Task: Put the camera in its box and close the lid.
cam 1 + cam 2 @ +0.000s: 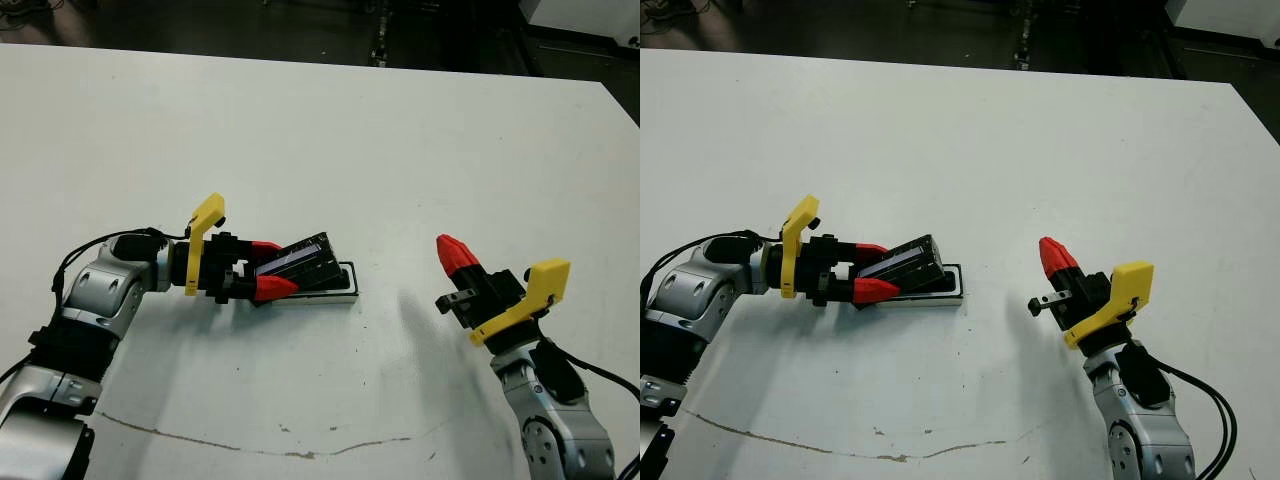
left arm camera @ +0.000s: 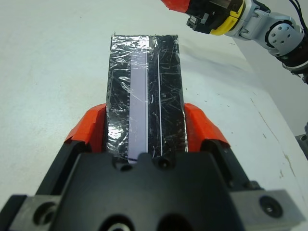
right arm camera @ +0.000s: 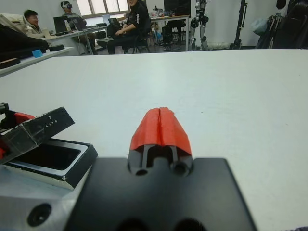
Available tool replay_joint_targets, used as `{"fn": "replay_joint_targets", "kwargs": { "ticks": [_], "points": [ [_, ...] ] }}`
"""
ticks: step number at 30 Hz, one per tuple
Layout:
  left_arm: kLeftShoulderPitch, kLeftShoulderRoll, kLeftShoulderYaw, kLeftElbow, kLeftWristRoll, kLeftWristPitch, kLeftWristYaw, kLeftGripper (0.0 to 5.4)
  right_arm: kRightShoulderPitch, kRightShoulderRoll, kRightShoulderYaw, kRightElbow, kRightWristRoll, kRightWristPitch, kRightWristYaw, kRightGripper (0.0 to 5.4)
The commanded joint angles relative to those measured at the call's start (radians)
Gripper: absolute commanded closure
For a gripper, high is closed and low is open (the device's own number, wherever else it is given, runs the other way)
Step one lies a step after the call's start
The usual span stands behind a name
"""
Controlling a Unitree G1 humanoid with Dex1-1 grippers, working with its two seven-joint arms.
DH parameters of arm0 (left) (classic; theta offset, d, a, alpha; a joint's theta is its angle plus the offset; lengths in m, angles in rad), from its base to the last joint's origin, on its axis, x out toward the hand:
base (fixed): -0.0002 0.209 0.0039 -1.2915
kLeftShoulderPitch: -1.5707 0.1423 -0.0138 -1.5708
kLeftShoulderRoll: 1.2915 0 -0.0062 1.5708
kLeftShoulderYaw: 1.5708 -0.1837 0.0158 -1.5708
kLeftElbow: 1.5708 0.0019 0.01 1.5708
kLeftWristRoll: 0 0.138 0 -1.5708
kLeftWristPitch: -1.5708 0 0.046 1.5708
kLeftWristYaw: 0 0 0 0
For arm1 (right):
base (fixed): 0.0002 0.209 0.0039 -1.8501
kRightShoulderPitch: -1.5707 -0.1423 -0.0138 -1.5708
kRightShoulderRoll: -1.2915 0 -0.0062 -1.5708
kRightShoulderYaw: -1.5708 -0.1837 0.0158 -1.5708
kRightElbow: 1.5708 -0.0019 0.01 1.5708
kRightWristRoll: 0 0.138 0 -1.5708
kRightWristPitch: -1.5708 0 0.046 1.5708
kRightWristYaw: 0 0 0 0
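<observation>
- White table (image 1: 330, 130): bare, with a thin dark crack line (image 1: 250, 445) along its near part.
- Beyond the table's far edge: seated people (image 3: 127, 24) at desks, and a small blue object (image 3: 37, 53).

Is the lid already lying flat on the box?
No. The left gripper holds the lid tilted, its far end raised above the box.

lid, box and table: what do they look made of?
The flat black crinkly slab lid in the left tool: likely wrapped in glossy film, given its wrinkles and silvery glare; core unclear. The shallow white tray box with black rim: matte, probably card or plastic; the dark inside is unreadable. The white table: smooth, slightly sheened, maybe laminate.
</observation>
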Motion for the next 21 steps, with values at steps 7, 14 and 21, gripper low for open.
{"fn": "replay_joint_targets", "kwargs": {
  "ticks": [7,14,21],
  "points": [
    [0.049,-0.083,-0.091,-0.005,0.070,-0.044,0.030,2.24,0.006,-0.012,-0.004,0.003,-0.001,0.012,-0.004,5.40],
    [0.092,-0.141,-0.086,-0.103,0.064,0.057,0.204,2.24,0.008,-0.011,-0.007,0.008,-0.004,0.005,-0.004,5.40],
    [0.103,-0.168,-0.107,-0.128,0.052,0.122,0.265,2.24,0.011,-0.012,-0.009,0.007,-0.007,0.003,-0.006,5.40]
  ]
}}
